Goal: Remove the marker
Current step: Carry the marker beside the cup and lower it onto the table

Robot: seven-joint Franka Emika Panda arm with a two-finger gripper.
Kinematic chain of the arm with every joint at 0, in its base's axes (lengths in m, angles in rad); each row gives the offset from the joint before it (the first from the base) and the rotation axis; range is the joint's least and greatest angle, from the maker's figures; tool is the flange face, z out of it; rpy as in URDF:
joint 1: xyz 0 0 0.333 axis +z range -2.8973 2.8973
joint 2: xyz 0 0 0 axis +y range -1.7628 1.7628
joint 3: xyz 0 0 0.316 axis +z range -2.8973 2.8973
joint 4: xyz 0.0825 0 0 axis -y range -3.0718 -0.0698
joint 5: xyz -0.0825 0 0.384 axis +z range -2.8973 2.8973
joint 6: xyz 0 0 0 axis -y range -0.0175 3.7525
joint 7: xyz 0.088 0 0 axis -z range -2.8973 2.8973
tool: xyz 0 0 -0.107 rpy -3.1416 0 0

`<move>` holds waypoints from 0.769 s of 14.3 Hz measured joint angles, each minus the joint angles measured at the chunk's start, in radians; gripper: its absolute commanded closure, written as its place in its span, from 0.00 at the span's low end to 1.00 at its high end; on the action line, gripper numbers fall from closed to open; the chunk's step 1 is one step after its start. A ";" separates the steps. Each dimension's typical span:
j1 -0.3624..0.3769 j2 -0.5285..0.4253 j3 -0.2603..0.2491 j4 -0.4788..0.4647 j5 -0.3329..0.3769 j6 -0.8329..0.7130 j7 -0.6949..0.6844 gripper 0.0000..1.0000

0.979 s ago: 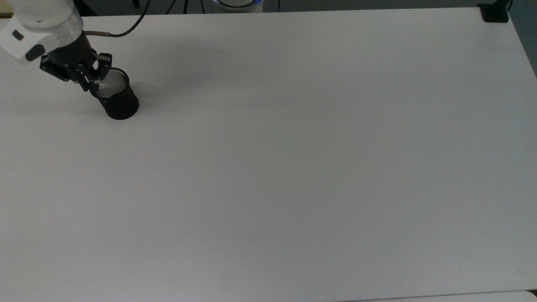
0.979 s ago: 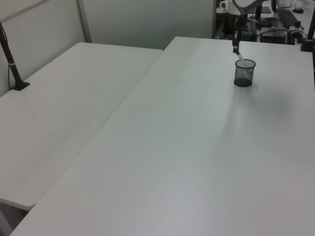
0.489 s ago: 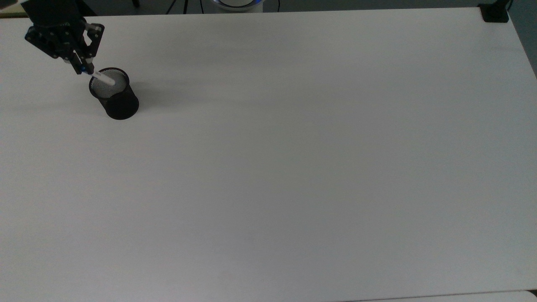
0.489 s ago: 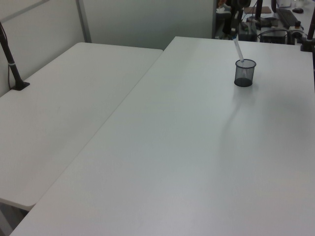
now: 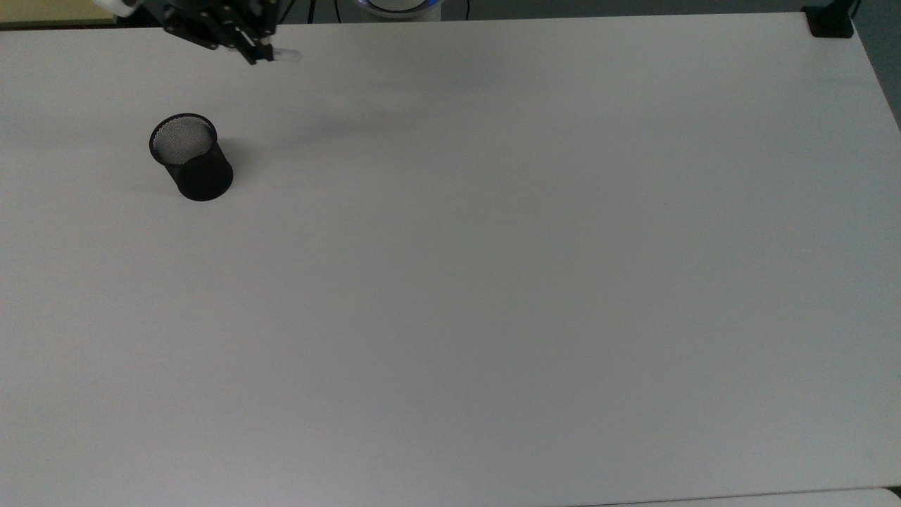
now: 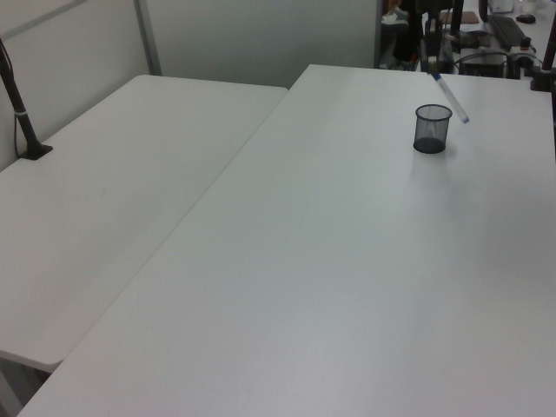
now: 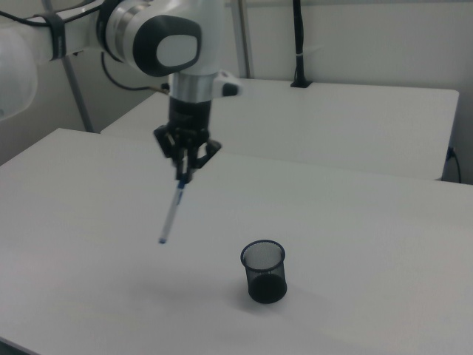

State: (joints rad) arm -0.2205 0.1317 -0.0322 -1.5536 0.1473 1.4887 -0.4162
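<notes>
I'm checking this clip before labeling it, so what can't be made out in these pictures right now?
- Arm above the pincer: cut off by the top view's upper edge.
- Marker cap: hidden between the pincer's fingers in the right view.
- Cup floor: hidden by its mesh wall in the left view.
- Marker's print: too small.

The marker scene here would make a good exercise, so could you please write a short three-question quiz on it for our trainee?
1. True or false: the marker stands inside the black mesh cup.
2. What is the gripper shut on?
A. the cup's rim
B. the marker's upper end
C. nothing
3. Fill in: in the right view, the marker hangs above the ____, clear of the cup.

Key
1. False: it hangs in the air, apart from the cup.
2. B
3. table
</notes>
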 measured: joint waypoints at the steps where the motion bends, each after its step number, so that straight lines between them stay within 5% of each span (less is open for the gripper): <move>1: 0.034 0.014 0.002 -0.008 -0.021 -0.018 0.011 1.00; 7: 0.247 0.237 0.006 -0.061 -0.323 -0.043 0.021 0.99; 11: 0.262 0.333 0.002 -0.064 -0.362 -0.042 0.021 0.88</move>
State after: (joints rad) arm 0.0411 0.4651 -0.0306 -1.6181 -0.2144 1.4462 -0.3952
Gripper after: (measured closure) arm 0.828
